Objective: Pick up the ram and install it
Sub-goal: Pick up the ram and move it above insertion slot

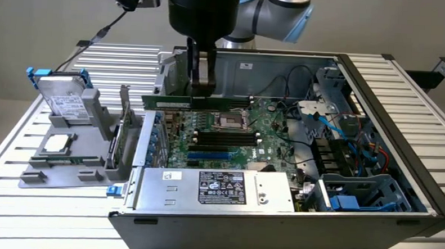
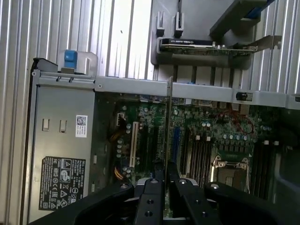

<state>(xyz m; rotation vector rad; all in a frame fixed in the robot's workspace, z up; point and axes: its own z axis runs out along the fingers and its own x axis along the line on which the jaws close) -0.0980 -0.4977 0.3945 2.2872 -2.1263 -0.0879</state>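
The ram (image 1: 171,102) is a long thin green stick held level above the open computer case (image 1: 402,138), over the motherboard's far edge. My gripper (image 1: 201,92) comes straight down from above and is shut on the stick near its middle. In the wrist view the ram (image 2: 169,122) appears edge-on as a thin line running out from between the black fingers (image 2: 152,192), with my gripper (image 2: 167,180) closed around it. Below it lie the black memory slots (image 1: 226,139), beside the CPU socket (image 1: 230,122). The stick hangs above the board and touches nothing.
A silver power supply (image 1: 227,186) fills the case's near side. Cables and a blue drive cage (image 1: 354,198) crowd the exterior view's right. On the exterior view's left, a grey fixture (image 1: 63,162) holds a hard drive (image 1: 66,101), a processor (image 1: 59,144) and an upright expansion card (image 1: 122,131).
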